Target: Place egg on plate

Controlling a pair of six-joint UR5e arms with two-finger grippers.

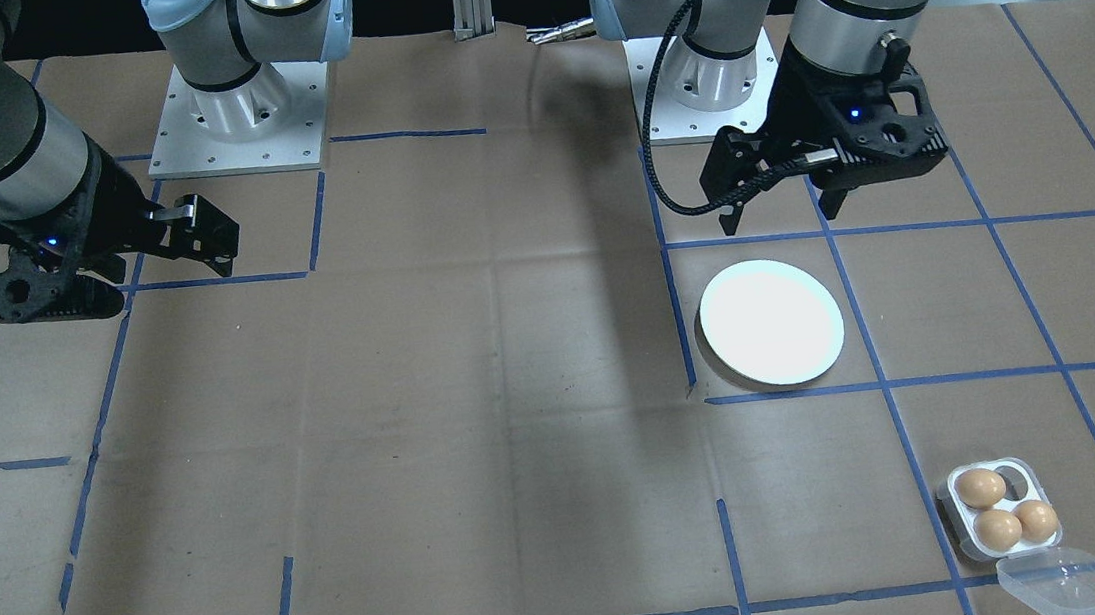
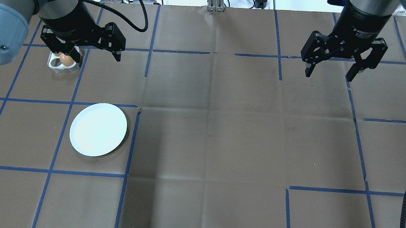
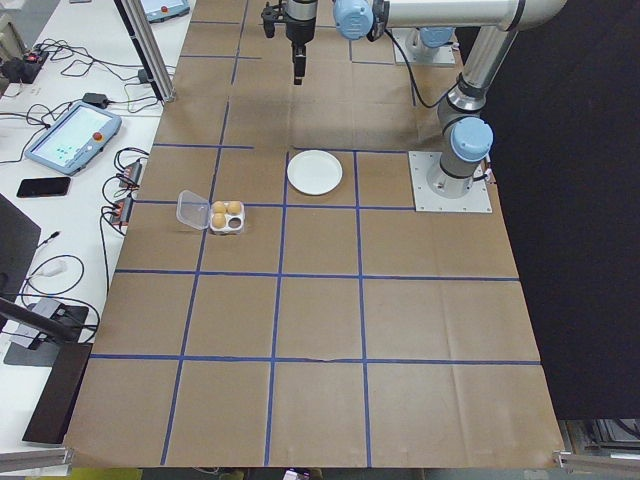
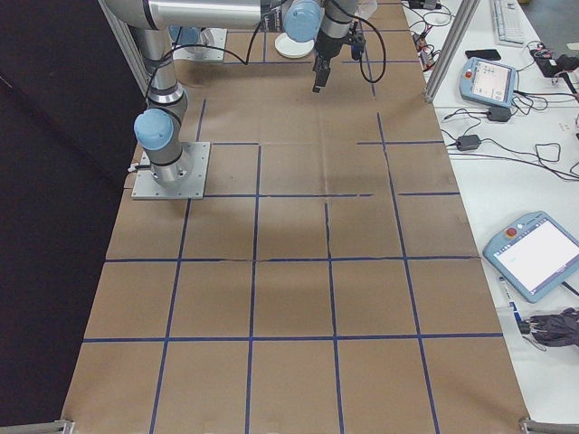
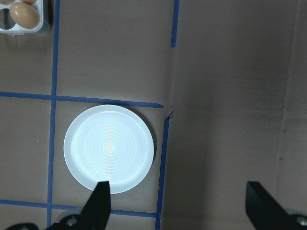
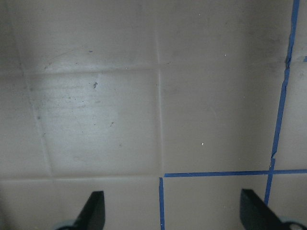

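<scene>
Three brown eggs (image 1: 998, 528) sit in a small clear tray (image 1: 957, 516) toward the table's far edge, its lid (image 1: 1071, 584) open beside it. The overhead view shows only parts of two eggs, under my left arm. The empty white plate (image 1: 772, 323) (image 2: 98, 129) lies flat between the tray and my base. My left gripper (image 1: 780, 215) (image 2: 86, 52) hangs open high above the table; its wrist view shows the plate (image 5: 109, 148) below and an egg (image 5: 25, 14) at the top left corner. My right gripper (image 1: 159, 285) (image 2: 329, 76) hangs open and empty over bare paper.
Brown paper with a blue tape grid covers the table. The two arm base plates (image 1: 239, 126) (image 1: 702, 82) stand at the robot's edge. Tablets, a phone and cables lie on a side bench (image 3: 70, 140) past the table's far edge.
</scene>
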